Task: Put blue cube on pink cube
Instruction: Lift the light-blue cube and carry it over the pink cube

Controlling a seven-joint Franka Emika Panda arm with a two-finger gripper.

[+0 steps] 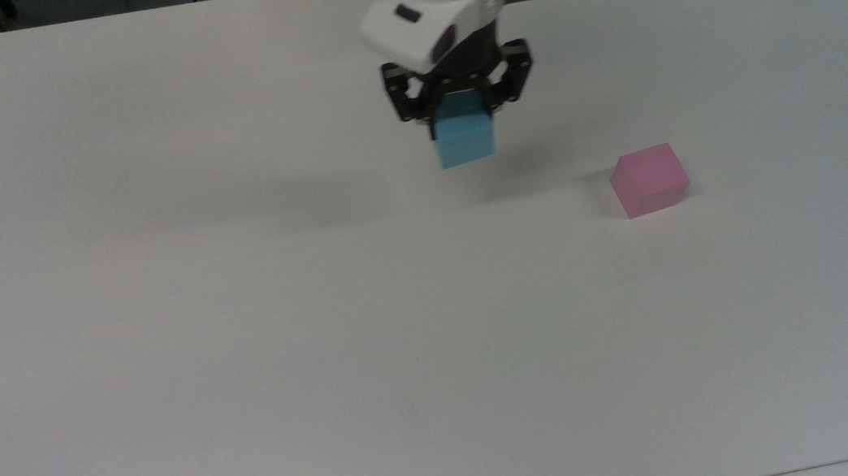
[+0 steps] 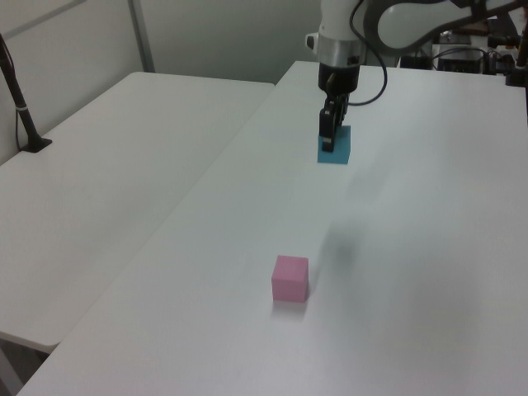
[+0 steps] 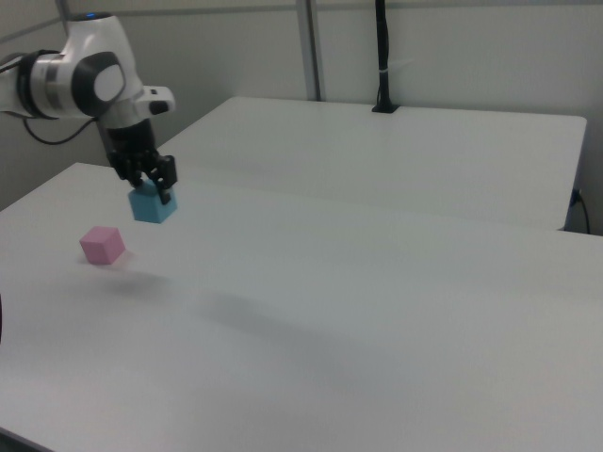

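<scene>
Top view: the gripper (image 1: 461,106) was clamped on the blue cube (image 1: 465,140), fingers on two opposite sides, cube hanging below them clear of the white table (image 1: 243,360). A soft shadow lay on the table just under and to the 9 o'clock side of the cube, so it looked airborne. The pink cube (image 1: 649,179) sat on the table toward 4 o'clock from the blue one, well apart, turned a bit off square to the table edges.

Left view: the gripper (image 2: 329,142) held the blue cube (image 2: 335,147) above the table (image 2: 206,247); the pink cube (image 2: 290,278) lay toward 6 o'clock from it, nearer the camera, nothing between them.

Right view: the gripper (image 3: 151,185) pinched the blue cube (image 3: 153,204); the pink cube (image 3: 102,245) was at roughly 8 o'clock from it, near but not under it. Arm (image 3: 80,80) rose from the gripper toward 11 o'clock.

Risks, as judgement: the grip looked high on the cube, so a quick sideways move could twist it in the fingers. The pink cube's rotation may not match the held cube's; a mismatched or off-centre release could leave an overhang and tip it off. Coming down too low on approach could knock the pink cube sideways; letting go too high could make the blue one bounce off.
</scene>
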